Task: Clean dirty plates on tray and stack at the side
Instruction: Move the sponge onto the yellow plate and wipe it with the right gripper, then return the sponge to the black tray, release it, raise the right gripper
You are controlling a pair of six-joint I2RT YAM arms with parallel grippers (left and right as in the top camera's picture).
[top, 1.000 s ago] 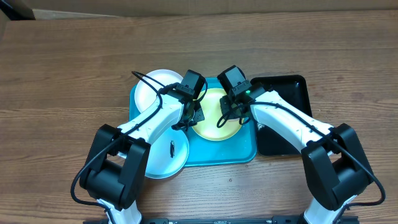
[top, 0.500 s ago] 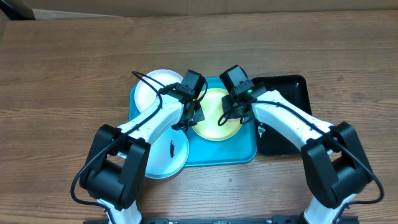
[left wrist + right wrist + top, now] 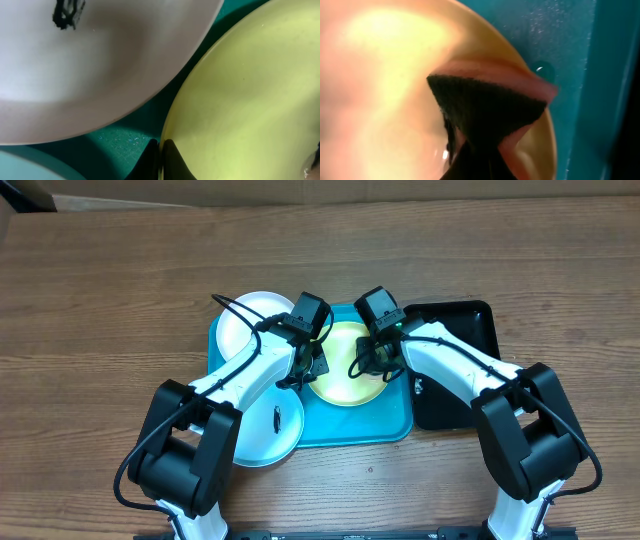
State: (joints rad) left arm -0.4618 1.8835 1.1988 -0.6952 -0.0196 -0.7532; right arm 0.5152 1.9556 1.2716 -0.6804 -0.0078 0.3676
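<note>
yellow-green plate point(image 3: 345, 370) sits mid tray point(image 3: 370, 425); your left gripper point(image 3: 161, 155) clamped on its left rim, likely steadying it; right gripper point(image 3: 470, 162) pinches dark pad point(image 3: 485, 105) against right edge for wiping.

No text, label, brand, number or sign can be read in any view (the dark mark point(image 3: 65, 14) on one plate point(image 3: 110, 60) is taken for a smear, not writing).

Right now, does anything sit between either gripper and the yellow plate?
Yes, a sponge, at the right gripper. The left gripper pinches the yellow plate directly at its rim. The right gripper holds a sponge down on the plate.
</note>
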